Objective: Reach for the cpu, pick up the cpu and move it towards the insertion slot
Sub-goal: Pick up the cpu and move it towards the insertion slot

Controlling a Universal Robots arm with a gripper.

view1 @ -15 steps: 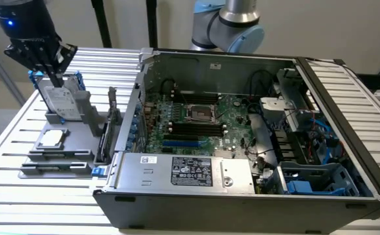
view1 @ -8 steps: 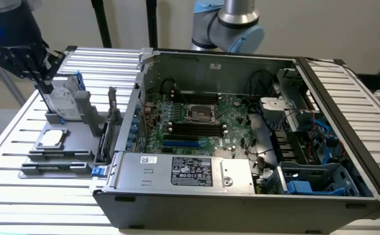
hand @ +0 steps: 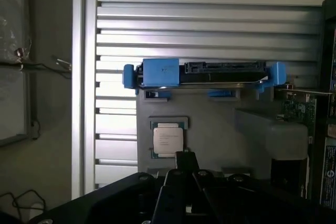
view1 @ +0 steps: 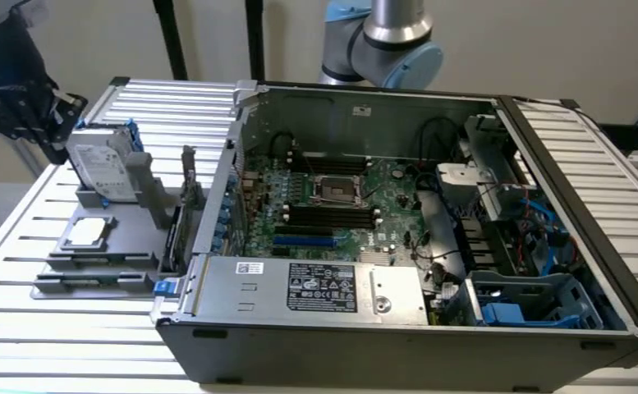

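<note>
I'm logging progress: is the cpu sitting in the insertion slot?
No, the cpu lies on the grey holder outside the case, away from the insertion slot.

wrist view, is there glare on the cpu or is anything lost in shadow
Wrist view: the cpu has a dull light grey metal top without glare, the gripper beside it is a dark silhouette, and the ribbed table shines in bands. Exterior view: inside the computer case the light is dim around the insertion slot, while the table slats gleam.
</note>
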